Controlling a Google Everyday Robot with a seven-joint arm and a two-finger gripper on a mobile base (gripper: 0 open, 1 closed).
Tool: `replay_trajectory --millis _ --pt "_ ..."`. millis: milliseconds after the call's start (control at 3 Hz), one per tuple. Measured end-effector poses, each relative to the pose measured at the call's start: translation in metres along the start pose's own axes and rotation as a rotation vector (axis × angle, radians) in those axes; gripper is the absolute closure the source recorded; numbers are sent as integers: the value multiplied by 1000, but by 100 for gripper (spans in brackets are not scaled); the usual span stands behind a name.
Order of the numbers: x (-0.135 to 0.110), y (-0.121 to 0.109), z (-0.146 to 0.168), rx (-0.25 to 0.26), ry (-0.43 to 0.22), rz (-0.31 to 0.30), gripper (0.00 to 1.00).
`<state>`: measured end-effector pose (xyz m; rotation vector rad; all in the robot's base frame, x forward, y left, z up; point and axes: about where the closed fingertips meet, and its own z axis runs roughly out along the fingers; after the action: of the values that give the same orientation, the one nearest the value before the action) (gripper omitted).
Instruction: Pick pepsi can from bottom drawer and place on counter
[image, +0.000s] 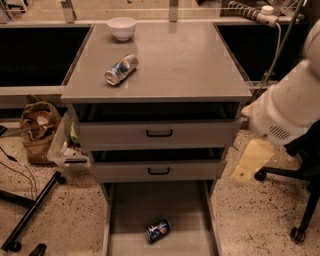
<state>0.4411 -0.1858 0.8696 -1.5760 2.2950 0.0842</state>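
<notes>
The pepsi can (158, 230) lies on its side on the floor of the open bottom drawer (130, 210), near the front and middle. The counter (175, 60) is the grey cabinet top above it. My gripper (252, 161) hangs as a cream piece below my white arm (287, 107), to the right of the cabinet at about the height of the two upper drawers. It is well above and to the right of the can and holds nothing that I can see.
A paler silver can (121, 69) lies on the counter's left side and a white bowl (122, 27) stands at its back. Two grey drawers with black handles (159, 133) stand slightly open. A chair base (300, 210) is at the right, a bag (40, 130) and stand legs at the left.
</notes>
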Motion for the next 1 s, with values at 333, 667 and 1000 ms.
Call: replay_trajectory --millis 333,667,1000 --pt "6 22 98 -95 -49 55 0" --pt "1 12 112 -55 -80 61 0" --pt "1 12 112 -55 -80 61 0"
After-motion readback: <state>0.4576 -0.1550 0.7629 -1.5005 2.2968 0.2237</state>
